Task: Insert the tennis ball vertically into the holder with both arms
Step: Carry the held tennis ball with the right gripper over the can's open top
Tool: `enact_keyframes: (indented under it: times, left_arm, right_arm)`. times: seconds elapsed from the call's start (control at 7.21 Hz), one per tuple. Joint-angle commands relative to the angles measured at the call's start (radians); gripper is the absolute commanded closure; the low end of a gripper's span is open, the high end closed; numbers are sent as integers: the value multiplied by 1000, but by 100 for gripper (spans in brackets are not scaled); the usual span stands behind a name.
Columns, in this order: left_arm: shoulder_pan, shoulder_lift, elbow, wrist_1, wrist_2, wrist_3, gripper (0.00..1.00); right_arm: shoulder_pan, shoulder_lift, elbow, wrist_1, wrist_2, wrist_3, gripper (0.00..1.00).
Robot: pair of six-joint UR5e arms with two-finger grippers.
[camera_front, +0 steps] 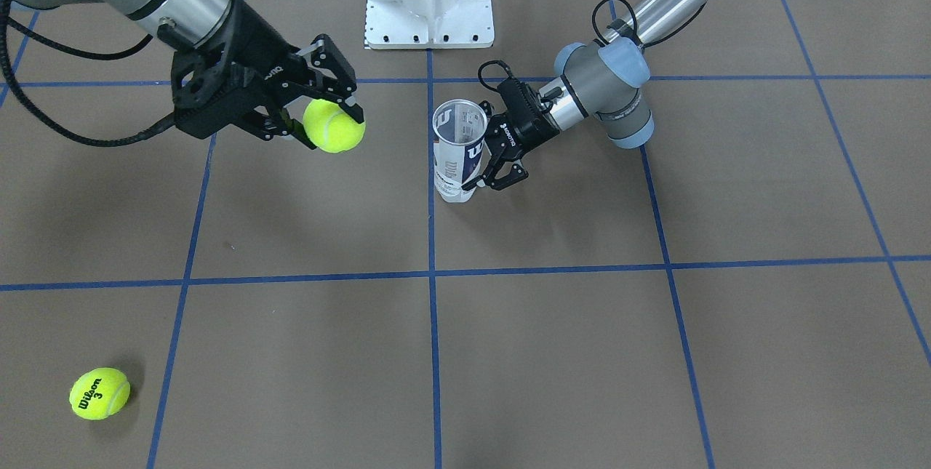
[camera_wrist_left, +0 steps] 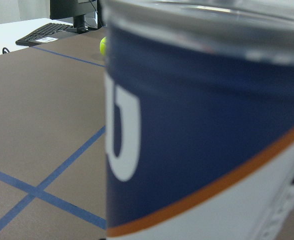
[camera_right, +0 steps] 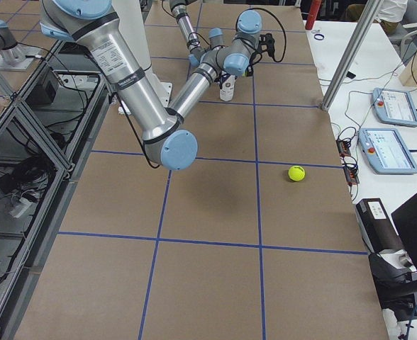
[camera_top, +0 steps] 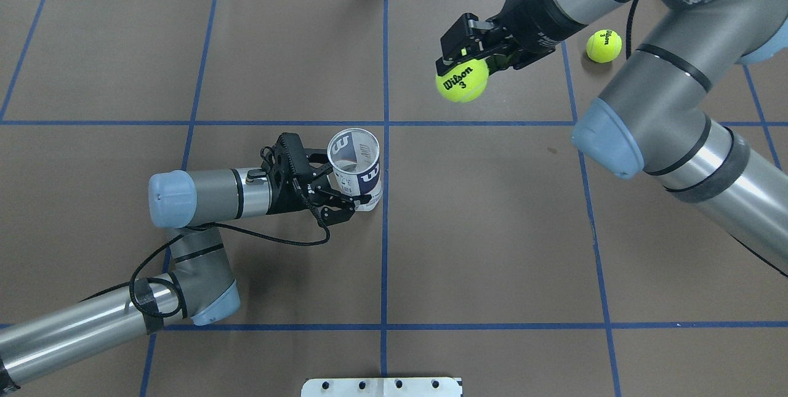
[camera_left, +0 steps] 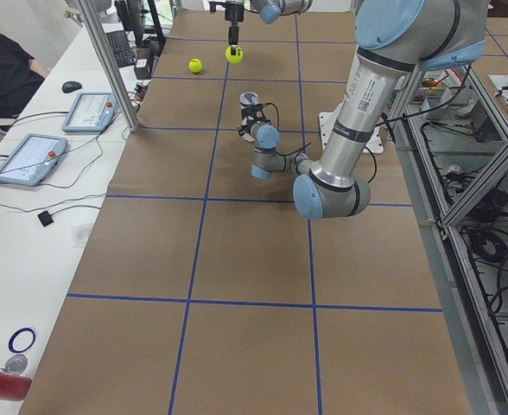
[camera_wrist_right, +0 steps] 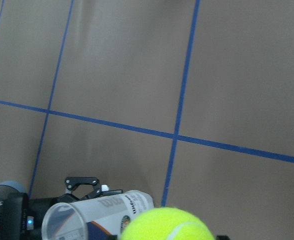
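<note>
Right gripper [camera_top: 471, 62] clamped the ball [camera_top: 462, 80], well apart from the can [camera_top: 361, 178]; left gripper [camera_top: 335, 192] clamped the can; you risked a strike on the rim [camera_top: 353, 130] if the drop ran off-centre.

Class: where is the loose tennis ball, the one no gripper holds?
In the overhead view the loose tennis ball lies at upper right on the table, right of the right gripper.
</note>
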Motion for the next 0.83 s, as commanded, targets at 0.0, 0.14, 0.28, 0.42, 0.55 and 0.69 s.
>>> enact_keyframes:
  times: [0.0, 0.14, 0.28, 0.42, 0.55, 0.69]
  left_arm:
    - [0, 1, -2, -2, 0, 0, 25]
    - [0, 1, -2, -2, 0, 0, 25]
    - [0, 1, -2, -2, 0, -2, 25]
    - [0, 1, -2, -2, 0, -2, 25]
    - [0, 0, -2, 0, 0, -2, 25]
    - [0, 0, -2, 0, 0, -2, 25]
  right_arm:
    - [-77, 91, -3, -64, -70, 22, 100]
    - [-111, 104, -7, -64, -107, 24, 100]
    - [-134, 104, -9, -64, -136, 24, 100]
    - [-165, 105, -12, -64, -167, 24, 100]
    - [-193, 105, -12, -64, -199, 25, 100]
    - [-208, 107, -12, -64, -215, 25, 100]
